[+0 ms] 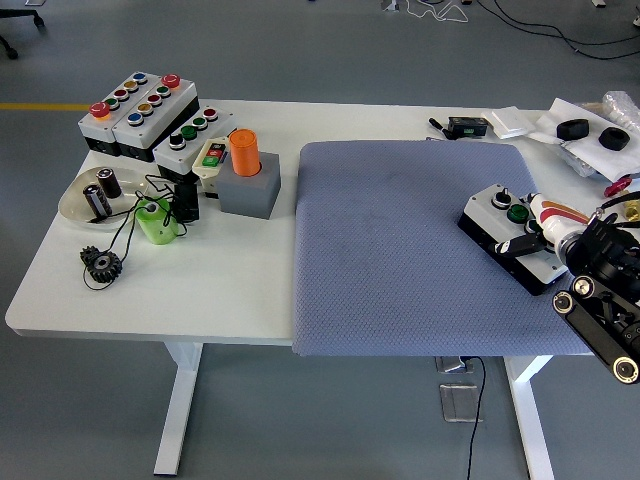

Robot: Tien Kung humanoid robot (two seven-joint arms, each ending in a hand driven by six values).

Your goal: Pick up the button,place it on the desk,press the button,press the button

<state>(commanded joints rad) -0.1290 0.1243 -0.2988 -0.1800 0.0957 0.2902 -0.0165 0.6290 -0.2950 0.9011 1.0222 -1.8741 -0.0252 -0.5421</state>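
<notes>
Grey floor [330,45], yellow floor line [35,106], black cables [560,30], white table [150,290] on white legs.

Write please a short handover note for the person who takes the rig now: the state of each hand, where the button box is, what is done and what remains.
Right hand: shut on the button box, fingers over its near end.
Left hand: not in view.
The button box is on the blue mat, near its right edge; whether it rests flat or is slightly lifted I cannot tell.
Done: the box is grasped.
Left: release it if not yet set down, then press a button twice. The other button boxes stay at the table's far left.
</notes>
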